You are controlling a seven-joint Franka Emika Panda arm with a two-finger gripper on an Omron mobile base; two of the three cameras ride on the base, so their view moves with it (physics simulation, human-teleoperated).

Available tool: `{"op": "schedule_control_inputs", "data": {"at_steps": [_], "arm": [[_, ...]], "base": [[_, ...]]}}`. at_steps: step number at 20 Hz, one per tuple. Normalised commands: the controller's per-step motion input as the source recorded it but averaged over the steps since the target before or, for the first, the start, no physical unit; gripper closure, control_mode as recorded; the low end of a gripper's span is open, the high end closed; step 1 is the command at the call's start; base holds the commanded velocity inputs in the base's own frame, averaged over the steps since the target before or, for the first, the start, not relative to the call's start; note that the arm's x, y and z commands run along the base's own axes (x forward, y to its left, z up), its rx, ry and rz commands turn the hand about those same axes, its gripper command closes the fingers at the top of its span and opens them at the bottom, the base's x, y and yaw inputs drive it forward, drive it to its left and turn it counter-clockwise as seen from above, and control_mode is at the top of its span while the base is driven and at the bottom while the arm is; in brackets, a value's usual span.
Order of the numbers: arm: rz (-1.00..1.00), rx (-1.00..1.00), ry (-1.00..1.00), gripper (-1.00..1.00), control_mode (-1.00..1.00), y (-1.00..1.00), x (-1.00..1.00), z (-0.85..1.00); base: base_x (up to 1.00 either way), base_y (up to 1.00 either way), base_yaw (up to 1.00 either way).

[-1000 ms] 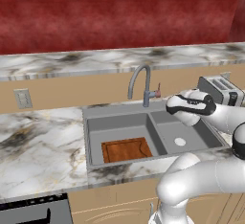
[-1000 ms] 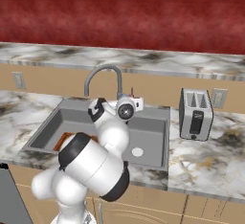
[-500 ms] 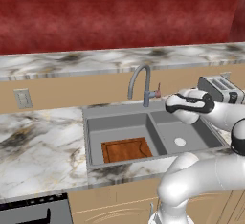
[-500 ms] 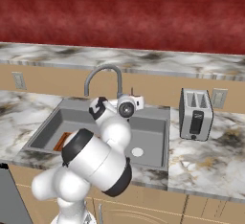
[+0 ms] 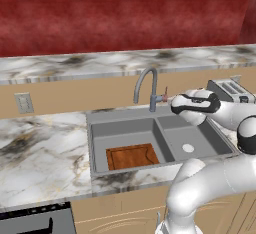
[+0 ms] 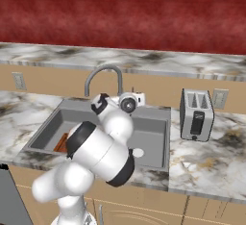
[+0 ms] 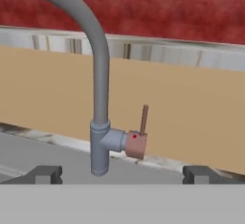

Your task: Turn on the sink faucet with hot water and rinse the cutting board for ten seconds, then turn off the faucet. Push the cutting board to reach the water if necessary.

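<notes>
Right beside the tall grey metal gooseneck faucet (image 7: 98, 74), the end effector (image 7: 122, 173) sat spread apart, lined up for its reddish-tipped lever (image 7: 142, 122).

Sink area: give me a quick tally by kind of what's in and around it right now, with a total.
Sink faucet: 1
Sink basins: 2
Cutting board, lying in the left basin: 1
Toaster: 1
Wall outlets: 2
Total: 7
</notes>
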Motion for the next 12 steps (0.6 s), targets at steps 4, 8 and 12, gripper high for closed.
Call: {"op": "schedule_control_inputs", "data": {"at_steps": [4, 8, 12], "arm": [[-0.07, 0.0, 0.0, -1.0, -1.0, 0.0, 0.24, 0.0], [-0.13, 0.0, 0.0, -1.0, -1.0, 0.0, 0.18, 0.0], [-0.13, 0.01, 0.0, -1.0, -1.0, 0.0, 0.13, 0.0]], "base": [[0.0, 0.0, 0.0], [0.0, 0.0, 0.0], [0.0, 0.0, 0.0]]}}
